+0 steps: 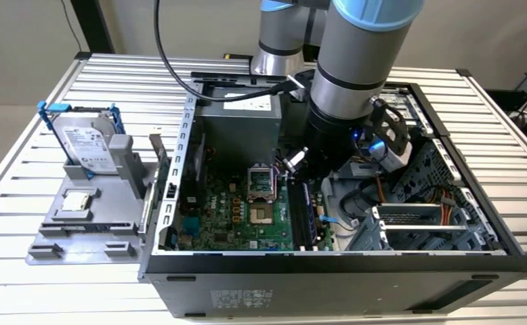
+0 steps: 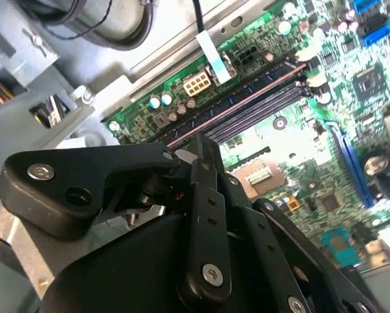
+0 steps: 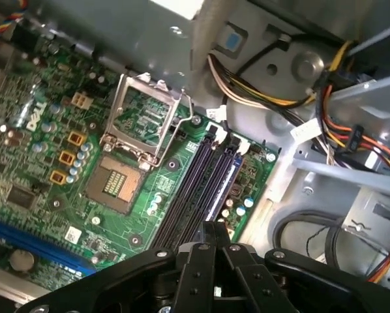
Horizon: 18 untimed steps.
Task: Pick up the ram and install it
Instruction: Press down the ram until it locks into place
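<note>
Near edge: table (image 1: 65,291) slats bare in front of the open computer case (image 1: 336,284), dark near wall running across the whole front.
Left side, exterior view: grey fixture (image 1: 74,237) just beside the case wall, small square processor chip (image 1: 76,202) lying flat on it, hard drive (image 1: 87,145) with blue rails standing upright behind.
Inside, near: green motherboard (image 1: 227,223) lying flat, open room above its left half, processor socket (image 1: 261,181) with lid raised, also plain in the first wrist view (image 3: 143,120).
Ram (image 1: 305,211): standing on edge in the row of slots at the motherboard's right edge, long side running near to far; in the first wrist view (image 3: 222,186) the bluish strip beside the black slots; in the second wrist view (image 2: 247,98) a thin top edge along the slot row.
Right side: tight going, metal drive cage (image 1: 426,217) and bundled wires close beside the slots.
Gripper (image 1: 297,162): down inside the case, over the far end of the slot row, black fingers (image 3: 207,238) drawn together with nothing seen between them; contact with the ram not clear.
Arm (image 1: 358,61): wrist tube nearly vertical, dropping in from above, leaning slightly toward the exterior view's left at the tip.
Far: grey power supply (image 1: 236,122) against the case's back left, black cable (image 1: 182,68) looping over it, table slats beyond.
</note>
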Each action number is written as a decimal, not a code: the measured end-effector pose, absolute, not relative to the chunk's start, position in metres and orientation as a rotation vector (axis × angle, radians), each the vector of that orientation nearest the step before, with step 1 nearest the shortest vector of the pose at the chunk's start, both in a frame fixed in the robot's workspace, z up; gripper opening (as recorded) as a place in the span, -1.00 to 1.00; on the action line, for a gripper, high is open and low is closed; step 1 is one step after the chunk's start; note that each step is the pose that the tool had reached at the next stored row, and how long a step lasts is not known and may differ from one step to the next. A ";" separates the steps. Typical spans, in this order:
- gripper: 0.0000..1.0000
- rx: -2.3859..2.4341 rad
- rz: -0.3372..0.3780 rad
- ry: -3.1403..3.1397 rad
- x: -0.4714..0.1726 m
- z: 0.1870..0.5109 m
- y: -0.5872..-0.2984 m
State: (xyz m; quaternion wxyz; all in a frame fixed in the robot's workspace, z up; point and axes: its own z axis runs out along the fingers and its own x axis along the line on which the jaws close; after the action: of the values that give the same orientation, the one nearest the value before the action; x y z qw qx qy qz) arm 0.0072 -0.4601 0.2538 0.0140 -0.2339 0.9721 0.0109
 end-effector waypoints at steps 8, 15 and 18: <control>-1.00 -0.946 0.036 2.967 0.007 0.254 -0.460; -1.00 -1.134 0.038 2.901 0.007 0.254 -0.460; -1.00 -1.204 0.040 2.873 0.007 0.254 -0.460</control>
State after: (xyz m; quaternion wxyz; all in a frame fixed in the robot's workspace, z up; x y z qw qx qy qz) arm 0.0073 -0.4601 0.2538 0.0133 -0.3864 0.9221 0.0127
